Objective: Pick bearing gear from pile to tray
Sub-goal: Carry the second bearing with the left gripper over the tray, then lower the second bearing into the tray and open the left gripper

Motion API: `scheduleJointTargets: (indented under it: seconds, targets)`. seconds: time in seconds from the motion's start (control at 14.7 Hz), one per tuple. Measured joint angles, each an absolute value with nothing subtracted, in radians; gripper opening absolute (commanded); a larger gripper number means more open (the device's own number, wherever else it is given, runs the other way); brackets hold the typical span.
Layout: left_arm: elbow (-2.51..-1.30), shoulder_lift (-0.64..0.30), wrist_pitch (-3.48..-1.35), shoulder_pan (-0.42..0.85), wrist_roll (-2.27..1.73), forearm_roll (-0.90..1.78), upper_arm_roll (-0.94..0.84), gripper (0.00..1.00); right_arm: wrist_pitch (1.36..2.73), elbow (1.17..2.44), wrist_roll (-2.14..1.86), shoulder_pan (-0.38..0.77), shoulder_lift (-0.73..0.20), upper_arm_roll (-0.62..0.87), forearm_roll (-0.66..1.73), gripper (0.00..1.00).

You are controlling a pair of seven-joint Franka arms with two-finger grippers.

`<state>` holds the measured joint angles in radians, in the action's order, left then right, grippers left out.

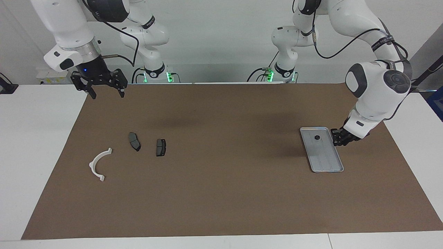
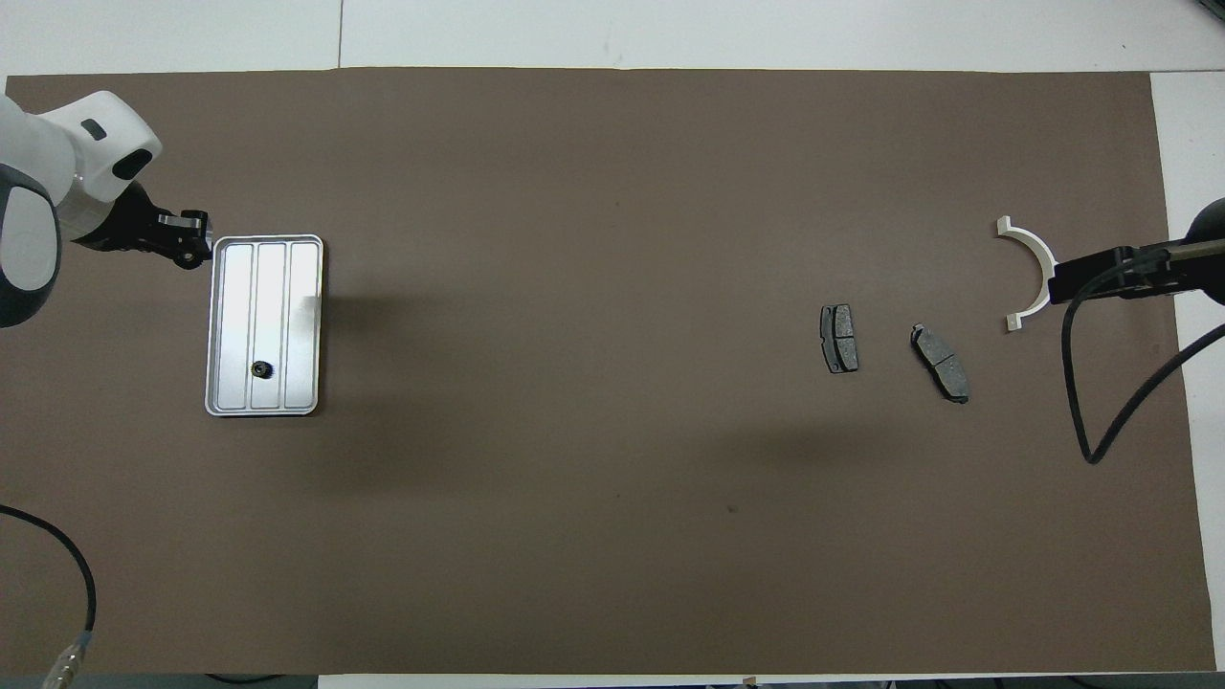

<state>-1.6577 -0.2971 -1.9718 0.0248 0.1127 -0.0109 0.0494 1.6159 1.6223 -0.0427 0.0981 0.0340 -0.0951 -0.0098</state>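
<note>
Left gripper (image 1: 338, 139) hung well up just beside the tray (image 1: 328, 165), off the long rim toward the left arm's end of the table, above the brown mat (image 1: 221, 193). Its fingers looked partly closed; whether they pinched a small part could not be told. No gear showed between them.

One small black gear (image 1: 316, 137) already lay in the tray, at the end nearer the robots, away from the gripper.

Right gripper (image 1: 98, 83) waited, fingers spread, raised over the mat's edge at the right arm's end, above and clear of the pile.

Judgement on the step in hand: if the gripper carried a second gear, it would need to come across the rim and sit squarely over the tray floor before letting go, and come down low so the round part does not roll or bounce off the ridges. Best to aim away from the gear already there, toward the bare stretch. The raised rim is the hazard; a finger catching it could shove the tray.

Count:
- tray: one
- black gears seen: one, in the tray
- grey pads (image 1: 134, 141): two, side by side, apart
- white arc (image 1: 98, 165): one, beside the pads, toward the right arm's end
- loose gears left in the pile: none seen
</note>
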Motion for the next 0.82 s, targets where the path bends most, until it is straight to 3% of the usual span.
scheduleJointTargets:
  seconds: [0.41,0.82]
  targets:
    - [-1.863,-0.294,-2.244,0.019,0.124,-0.009,0.033,0.15,1.616,1.622,-0.043,0.098,0.034,-0.095,-0.010,1.00]
    - [-1.962,-0.294,-2.377,0.037,0.108,-0.009,0.024,0.15,1.617,1.622,-0.043,0.099,0.034,-0.095,-0.010,1.00]
